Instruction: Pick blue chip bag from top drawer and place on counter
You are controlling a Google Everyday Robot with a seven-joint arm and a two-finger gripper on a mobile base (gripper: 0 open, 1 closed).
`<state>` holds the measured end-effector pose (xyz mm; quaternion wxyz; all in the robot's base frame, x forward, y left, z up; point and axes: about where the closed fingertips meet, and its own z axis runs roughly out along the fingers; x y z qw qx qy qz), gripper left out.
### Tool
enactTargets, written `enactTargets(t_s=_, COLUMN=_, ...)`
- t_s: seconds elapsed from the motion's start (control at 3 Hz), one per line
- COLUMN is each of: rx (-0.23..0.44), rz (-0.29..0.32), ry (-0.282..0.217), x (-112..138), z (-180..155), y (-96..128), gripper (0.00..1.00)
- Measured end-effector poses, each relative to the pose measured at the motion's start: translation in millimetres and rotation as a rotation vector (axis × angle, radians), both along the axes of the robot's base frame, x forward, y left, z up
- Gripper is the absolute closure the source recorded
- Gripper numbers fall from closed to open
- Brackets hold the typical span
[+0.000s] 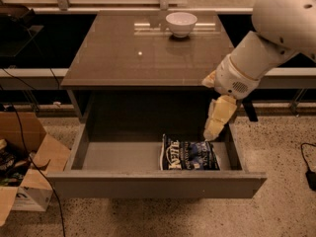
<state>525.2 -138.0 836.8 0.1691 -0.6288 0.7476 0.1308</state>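
Observation:
The blue chip bag (189,155) lies flat on the grey floor of the open top drawer (118,155), at its right end, white lettering facing up. The gripper (215,130) hangs on the white arm over the drawer's right side, pointing down, its tip just above the bag's upper right corner. It holds nothing. The glossy grey-brown counter (133,53) lies above and behind the drawer.
A white bowl (180,23) stands at the back of the counter. An open cardboard box (23,167) with cables sits on the floor to the left of the drawer. A black cable (308,169) lies on the speckled floor at the right.

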Motion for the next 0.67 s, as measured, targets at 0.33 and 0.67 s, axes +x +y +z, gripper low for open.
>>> enactTargets(t_s=0.33, rx=-0.003, rz=-0.037, ry=0.055, x=-5, z=-24, y=-11, gripper=0.00)
enactTargets(t_s=0.67, rx=-0.013, rz=-0.057, ry=0.102, x=0, z=-61, y=-19, gripper=0.00)
